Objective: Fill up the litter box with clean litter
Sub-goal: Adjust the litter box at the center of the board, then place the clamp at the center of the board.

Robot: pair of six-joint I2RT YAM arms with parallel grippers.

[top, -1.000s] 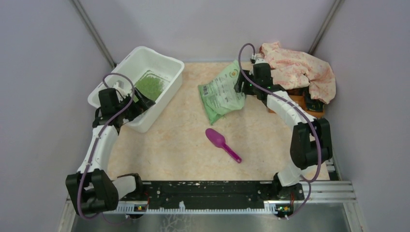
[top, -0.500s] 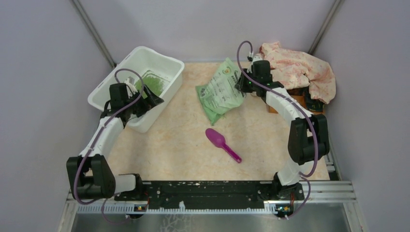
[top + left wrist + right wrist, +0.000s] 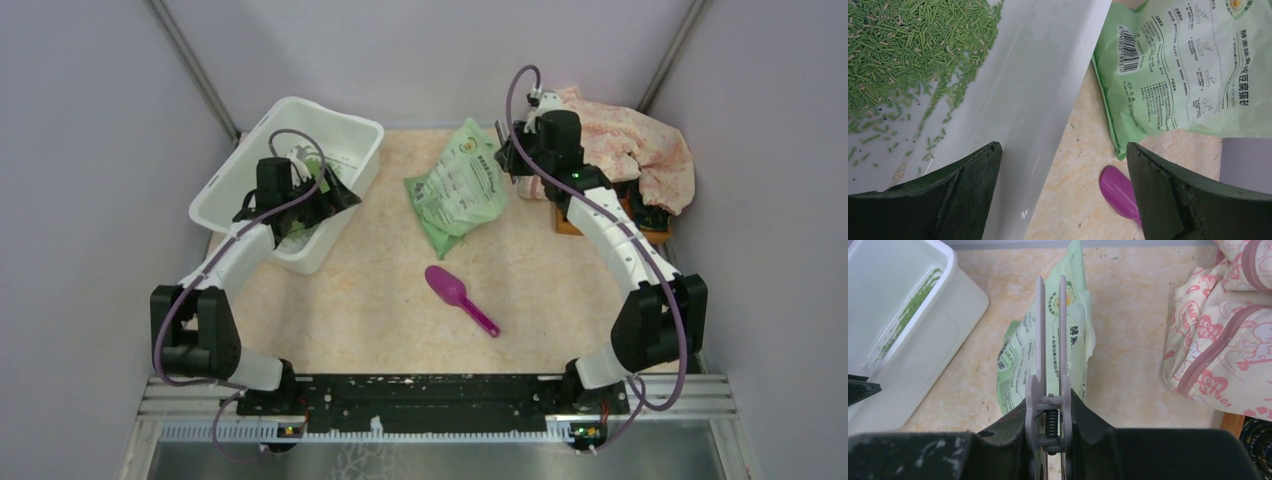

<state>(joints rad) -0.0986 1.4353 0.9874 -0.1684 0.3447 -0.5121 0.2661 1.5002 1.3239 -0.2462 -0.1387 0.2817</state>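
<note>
— Where's the litter box point(image 3: 335, 128) from where you stand?
— At the far left of the table point(image 3: 370, 300), close by the side wall. The clean litter point(image 3: 898, 45) lies as a green patch on its floor, with bare white plastic beside it.
— And the left gripper point(image 3: 1062, 150)?
— Its jaws are spread wide and hold nothing. One finger hangs inside the box and the other outside, with the box's wall between them.
— The right gripper point(image 3: 1048, 412)?
— It's closed on the handles of a pale spring clip point(image 3: 1040, 330). The blades point out over the top of the green bag point(image 3: 458, 188) lying mid-table. Whether they pinch the bag, I can't tell.
— Anything else?
— A purple scoop point(image 3: 458, 296) sits nearer us, apart from the bag, and there's a pink patterned cloth point(image 3: 625, 150) in the far right corner.
</note>
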